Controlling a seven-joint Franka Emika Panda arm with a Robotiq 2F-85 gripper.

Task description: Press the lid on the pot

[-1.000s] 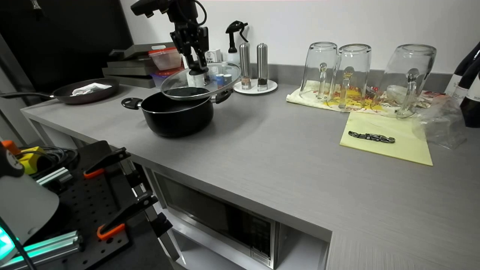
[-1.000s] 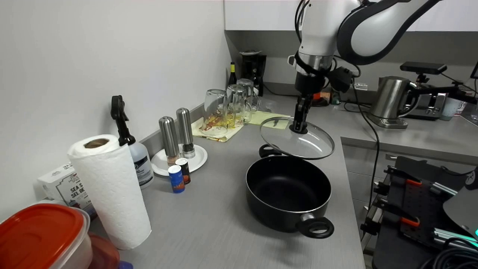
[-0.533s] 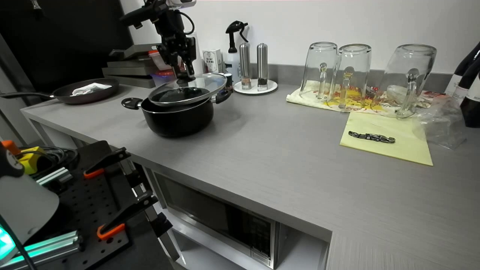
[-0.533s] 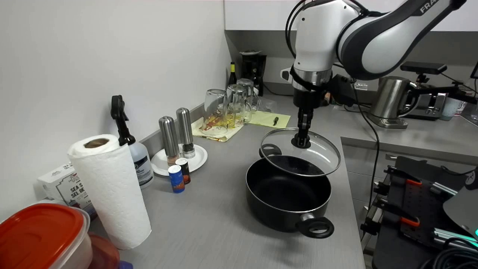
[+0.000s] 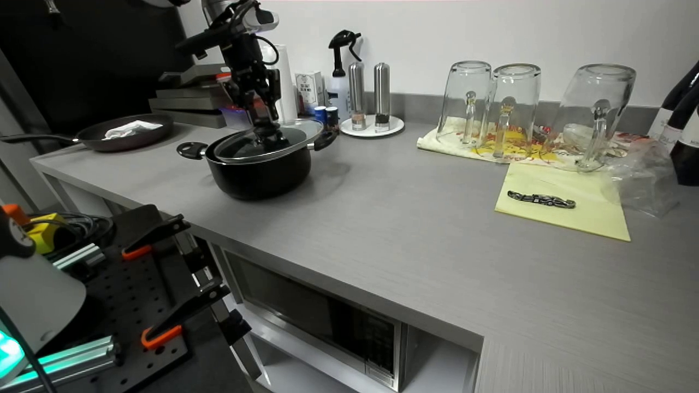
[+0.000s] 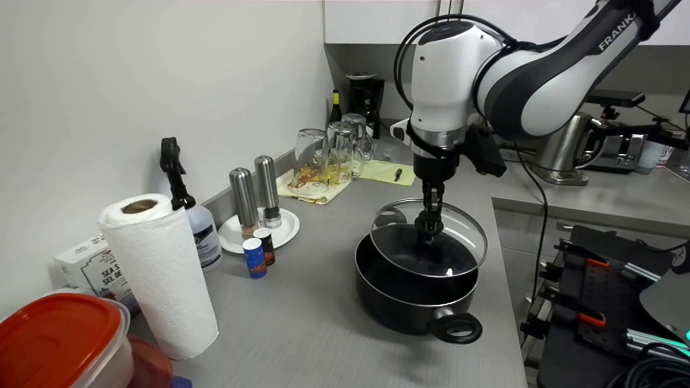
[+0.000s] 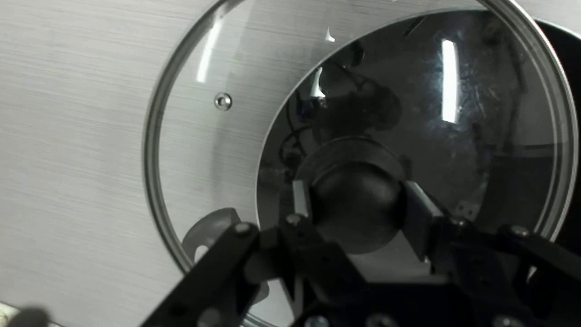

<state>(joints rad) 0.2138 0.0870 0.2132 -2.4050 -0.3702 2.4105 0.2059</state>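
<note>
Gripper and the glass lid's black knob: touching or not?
Touching: in the wrist view, the gripper has its finger pads against opposite sides of the black knob.

We call it a kitchen, going by grey counter (image 5: 393,218), microwave (image 5: 306,307) underneath, steel kettle (image 6: 561,148), toaster (image 6: 622,152), upturned glass mugs (image 5: 460,103), paper towel roll (image 6: 161,280), frying pan (image 5: 128,144), black pot (image 6: 396,307).

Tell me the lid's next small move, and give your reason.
I'd probably shift the lid toward the near handle in an exterior view before pressing down: the pot is uncovered on that side, while the wrist view shows counter and the far handle through the lid. The gripper is closed on the knob, so it should manage this.
</note>
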